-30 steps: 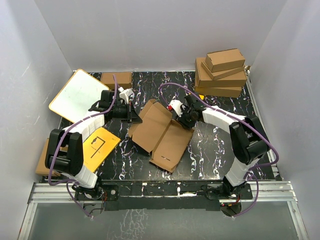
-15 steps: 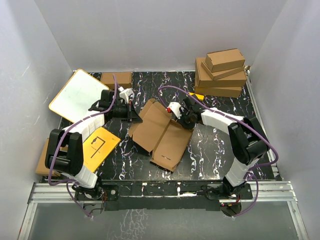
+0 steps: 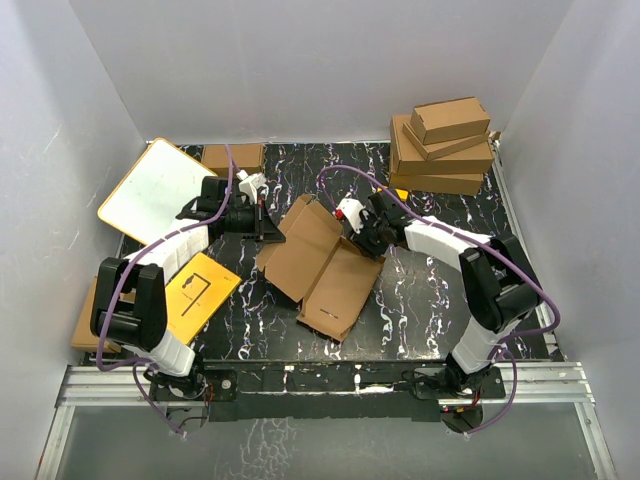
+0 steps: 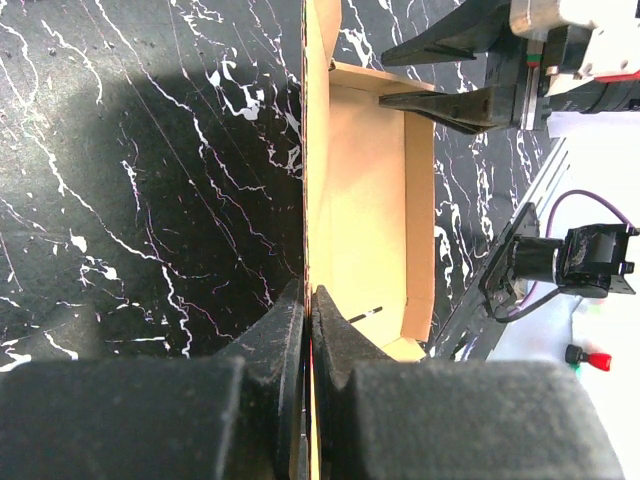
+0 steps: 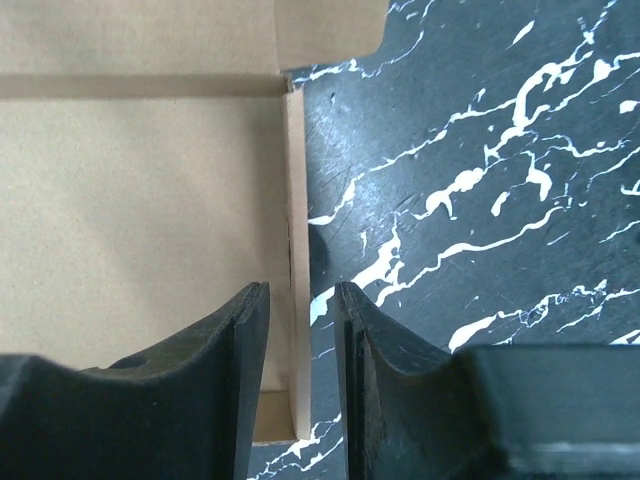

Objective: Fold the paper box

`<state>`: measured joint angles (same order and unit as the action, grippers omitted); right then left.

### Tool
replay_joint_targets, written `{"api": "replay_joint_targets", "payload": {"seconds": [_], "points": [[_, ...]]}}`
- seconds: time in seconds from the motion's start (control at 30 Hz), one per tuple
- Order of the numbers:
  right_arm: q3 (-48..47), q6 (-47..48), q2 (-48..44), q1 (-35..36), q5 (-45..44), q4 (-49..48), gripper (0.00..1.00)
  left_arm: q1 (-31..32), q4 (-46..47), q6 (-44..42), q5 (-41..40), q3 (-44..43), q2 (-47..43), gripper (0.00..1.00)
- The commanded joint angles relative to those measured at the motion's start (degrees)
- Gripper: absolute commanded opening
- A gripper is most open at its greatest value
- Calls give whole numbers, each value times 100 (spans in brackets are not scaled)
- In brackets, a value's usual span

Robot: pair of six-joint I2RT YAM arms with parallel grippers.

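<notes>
The paper box (image 3: 318, 268) is a brown die-cut cardboard sheet lying partly folded in the middle of the black marbled table. My left gripper (image 3: 272, 230) is at its left side, shut on a raised side flap. In the left wrist view the fingers (image 4: 285, 330) pinch that thin edge, and the box's inside (image 4: 368, 200) stretches away beyond them. My right gripper (image 3: 358, 234) is at the sheet's far right corner. In the right wrist view it (image 5: 298, 300) stands open, its jaws straddling a narrow upright wall (image 5: 296, 180) without pressing it.
A stack of folded brown boxes (image 3: 442, 145) stands at the back right. A white board with an orange rim (image 3: 155, 190) leans at the back left, with a small brown box (image 3: 233, 157) behind it. A yellow card (image 3: 200, 290) lies at the left, over flat cardboard (image 3: 83, 328).
The left gripper has barely moved, and the sheet lies nearly as it did before. The right gripper stays at the far right wall.
</notes>
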<state>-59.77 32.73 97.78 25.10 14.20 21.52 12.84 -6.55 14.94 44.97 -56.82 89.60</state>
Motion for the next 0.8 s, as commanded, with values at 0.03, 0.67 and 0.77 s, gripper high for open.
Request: {"api": "replay_joint_targets", "payload": {"seconds": [0.03,0.67,0.77], "points": [[96,-376,-180,-13,54,-866,37,-36,-60,-31,283,-225,-22,0],[165,-279,189,210,-406,-1077,24,-21,18,18,398,-216,58,0],[167,-291,189,222,-539,-1097,14,-24,13,11,398,-216,74,0]]}}
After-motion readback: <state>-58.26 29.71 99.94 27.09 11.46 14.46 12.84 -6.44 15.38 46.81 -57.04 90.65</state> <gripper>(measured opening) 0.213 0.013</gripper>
